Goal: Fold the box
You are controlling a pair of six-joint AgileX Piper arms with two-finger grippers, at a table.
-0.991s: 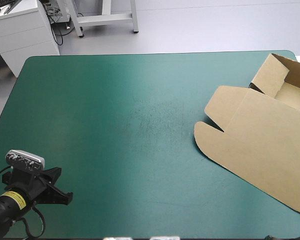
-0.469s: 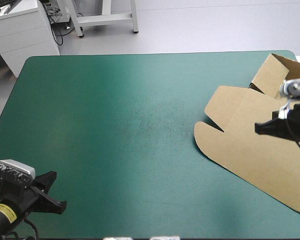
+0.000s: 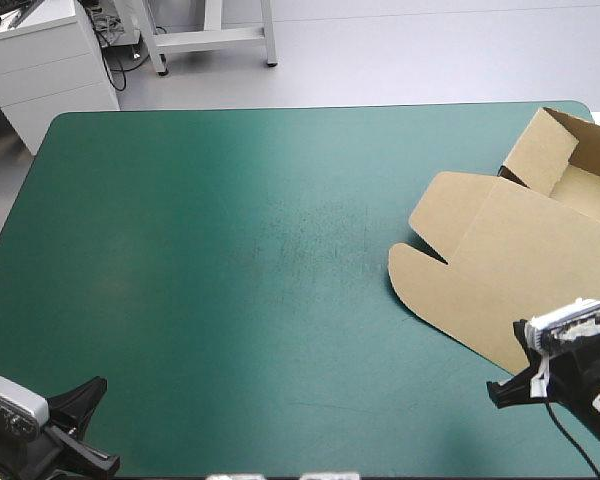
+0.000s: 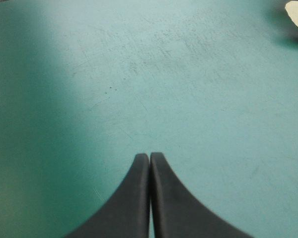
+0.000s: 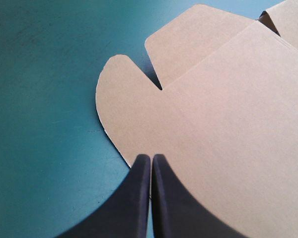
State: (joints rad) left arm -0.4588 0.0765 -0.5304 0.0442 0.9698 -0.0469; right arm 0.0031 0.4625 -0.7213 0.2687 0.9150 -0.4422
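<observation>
Brown cardboard box (image 3: 525,290) at frame right — tray walls up, lid flat; seemingly nearly done. Left pincer (image 4: 149,159) and right pincer (image 5: 151,158) closed, empty.

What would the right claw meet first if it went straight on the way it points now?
Probably the box: the right claw, shut, points across its flat lid from the lid's near edge. Its height above the board is unclear, so it might skim over rather than touch.
</observation>
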